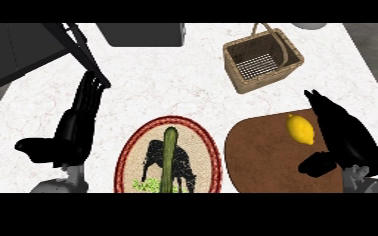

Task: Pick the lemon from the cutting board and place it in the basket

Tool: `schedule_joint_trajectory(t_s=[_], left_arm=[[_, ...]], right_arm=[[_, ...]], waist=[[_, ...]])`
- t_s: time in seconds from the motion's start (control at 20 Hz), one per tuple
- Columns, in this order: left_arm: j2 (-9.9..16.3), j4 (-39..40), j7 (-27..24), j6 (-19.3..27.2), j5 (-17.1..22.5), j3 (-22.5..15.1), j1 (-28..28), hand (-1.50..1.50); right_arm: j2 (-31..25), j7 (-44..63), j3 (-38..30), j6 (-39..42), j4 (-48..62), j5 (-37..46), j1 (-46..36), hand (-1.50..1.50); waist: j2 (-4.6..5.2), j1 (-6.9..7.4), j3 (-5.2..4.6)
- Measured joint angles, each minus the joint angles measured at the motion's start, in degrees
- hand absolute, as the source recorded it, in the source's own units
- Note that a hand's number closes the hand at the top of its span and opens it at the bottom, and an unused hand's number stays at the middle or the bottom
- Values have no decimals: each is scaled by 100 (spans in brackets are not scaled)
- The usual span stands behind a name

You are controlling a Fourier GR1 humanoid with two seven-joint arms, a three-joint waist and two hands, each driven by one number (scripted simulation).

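The smooth yellow oval lemon (300, 129) lies on the upper middle part of the brown rounded wooden cutting board (266, 155), on the pale marbled bench (177, 90). The right hand (341, 135) sits just beside it on the right, fingers stretched out straight and thumb spread below, holding nothing. To grasp well, it should slide left until fingers and thumb bracket the fruit, then curl round its rounded, slippery skin. The square woven wicker basket (263, 60) with an arched handle stands far off, up and to the left. The left hand (63, 140) rests open at the left, beside a round patterned plate (168, 155) bearing a long green vegetable (170, 160)
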Motion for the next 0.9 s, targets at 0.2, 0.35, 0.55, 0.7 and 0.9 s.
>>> schedule_joint_trajectory(t_s=[0.2, 0.35, 0.55, 0.7, 0.9], left_arm=[[-27, -52, -28, -107, 14, 84, 105, 0], [-144, 2, -52, -74, -130, 32, 74, 0], [-101, -162, -30, -245, -80, 132, 248, 0], [-136, -224, 81, -246, -129, 165, 204, 0], [-163, -144, 16, -355, -123, 283, 195, 0]], right_arm=[[148, -223, -83, -18, 375, 175, -85, -150], [264, -348, -183, 13, 691, 305, -196, -150], [358, -529, -334, 54, 921, 406, -226, -150], [518, -714, -318, -125, 1211, 585, -211, -150], [625, -930, -400, -158, 1390, 713, -210, -150]], waist=[[0, 7, -1], [1, 6, -1], [-1, 9, -1], [0, 9, -1], [0, 6, 0]])
